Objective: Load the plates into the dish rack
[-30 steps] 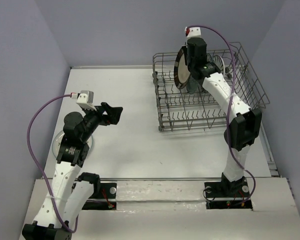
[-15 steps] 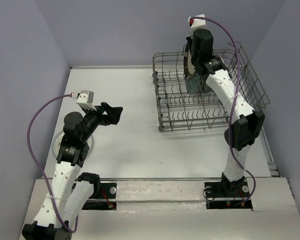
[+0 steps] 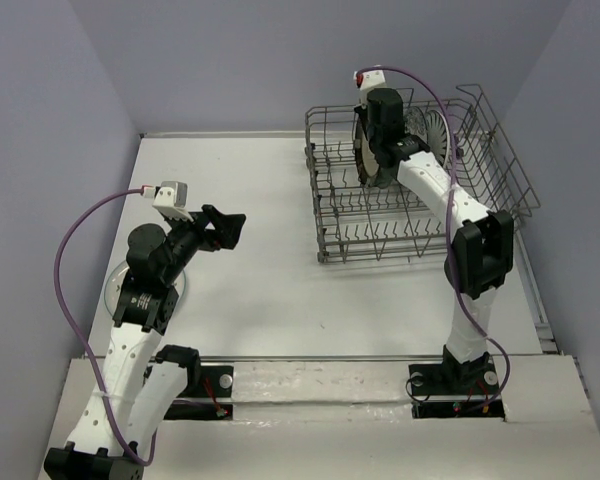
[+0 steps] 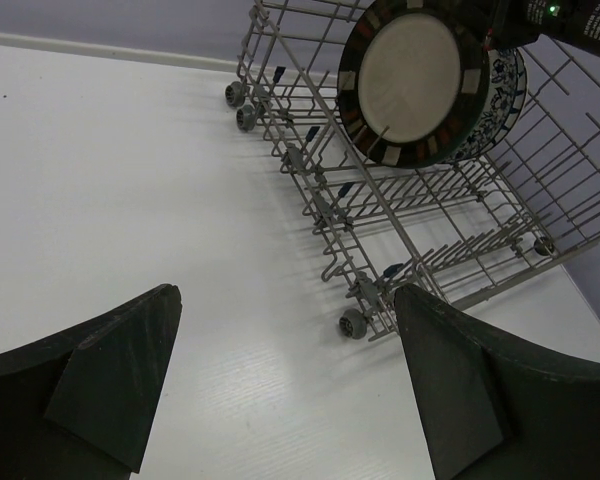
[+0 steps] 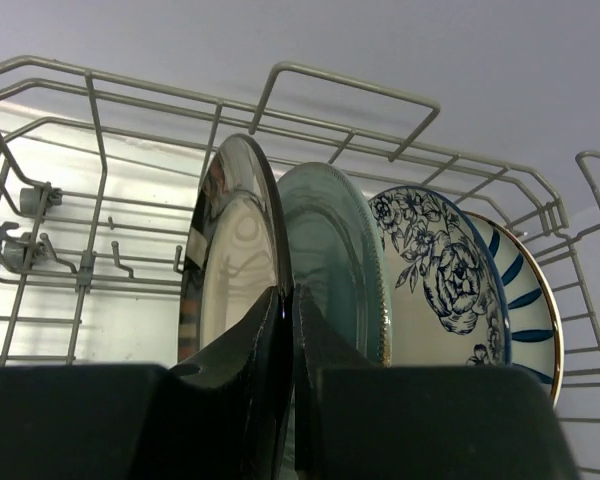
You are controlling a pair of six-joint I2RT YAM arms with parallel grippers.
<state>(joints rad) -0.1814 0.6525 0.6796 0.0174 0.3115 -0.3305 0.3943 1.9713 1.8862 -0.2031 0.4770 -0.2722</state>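
Inside rack (image 3: 316,190), right gripper (image 5: 288,300) pinches brown-rimmed plate (image 5: 230,250) by rim, upright beside teal plate (image 5: 335,260). Best lowered straight between tines (image 4: 460,250), released only once seated, clear of neighbour. Left gripper (image 4: 285,330) gapes empty over bench (image 4: 130,150).

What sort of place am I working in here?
Probably a robot test cell, not a kitchen: a white table boxed in by lilac walls, two arms bolted at its near edge, and a wire dish rack standing on it.
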